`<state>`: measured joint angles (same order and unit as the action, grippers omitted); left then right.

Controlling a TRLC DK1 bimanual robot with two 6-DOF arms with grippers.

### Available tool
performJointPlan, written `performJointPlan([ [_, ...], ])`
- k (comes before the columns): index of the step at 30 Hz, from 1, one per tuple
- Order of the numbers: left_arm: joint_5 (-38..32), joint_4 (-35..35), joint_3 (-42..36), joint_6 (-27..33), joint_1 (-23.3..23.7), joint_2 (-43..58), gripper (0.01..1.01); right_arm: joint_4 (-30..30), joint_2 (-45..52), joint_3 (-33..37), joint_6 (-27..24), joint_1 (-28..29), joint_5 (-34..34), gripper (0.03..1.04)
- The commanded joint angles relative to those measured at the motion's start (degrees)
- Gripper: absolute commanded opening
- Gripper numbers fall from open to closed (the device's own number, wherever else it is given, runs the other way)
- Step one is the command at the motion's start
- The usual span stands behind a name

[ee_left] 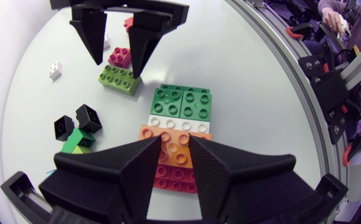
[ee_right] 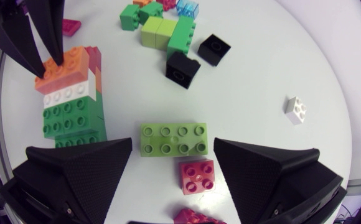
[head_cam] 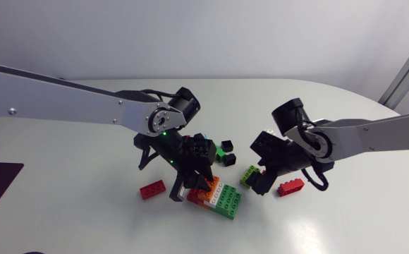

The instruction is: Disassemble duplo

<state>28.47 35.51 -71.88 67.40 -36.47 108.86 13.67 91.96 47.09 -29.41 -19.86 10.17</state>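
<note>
The duplo stack (head_cam: 217, 197) lies flat on the white table, with green (ee_left: 182, 102), white, orange (ee_left: 174, 144) and red layers. My left gripper (head_cam: 190, 178) (ee_left: 175, 140) stands over its orange end, nearly shut, with the fingertips resting on the orange brick. My right gripper (head_cam: 261, 178) (ee_right: 173, 149) is open to the right of the stack. A loose lime-green two-by-four brick (ee_right: 173, 134) lies on the table between its wide-spread fingers, and they do not touch it. A small dark-red brick (ee_right: 197, 176) sits beside the lime one.
Two black bricks (ee_right: 182, 68) and a cluster of green bricks (ee_right: 162, 31) lie beyond the stack. A small white brick (ee_right: 297, 110) sits apart. One red brick (head_cam: 152, 189) lies left of the stack, another (head_cam: 290, 187) under my right arm.
</note>
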Motion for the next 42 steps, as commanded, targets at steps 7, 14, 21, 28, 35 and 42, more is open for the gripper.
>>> performJointPlan([
  [7,-0.70,0.62,2.71,-1.30,-0.89,0.21,0.338,4.96,-10.31,-3.15,2.60,-8.44,1.69,1.00],
  [14,-1.05,0.53,2.36,-1.74,-1.32,0.39,0.338,4.61,-7.85,-4.46,4.54,-14.51,-0.07,1.00],
  [21,-1.31,0.53,2.44,-1.74,-1.24,0.39,0.339,4.26,-6.09,-5.17,4.27,-16.53,-0.07,1.00],
  [28,-1.40,0.53,2.36,-1.83,-1.41,0.39,0.338,4.35,-4.69,-4.82,3.92,-17.67,-0.07,1.00],
  [35,-1.49,0.53,2.27,-2.09,-1.85,0.39,0.339,2.41,-0.82,-3.94,3.57,-19.69,-3.23,1.00],
  [42,-1.49,0.53,2.44,-2.09,-1.85,0.39,0.338,2.41,-1.00,-2.71,3.66,-20.22,-3.76,0.99],
])
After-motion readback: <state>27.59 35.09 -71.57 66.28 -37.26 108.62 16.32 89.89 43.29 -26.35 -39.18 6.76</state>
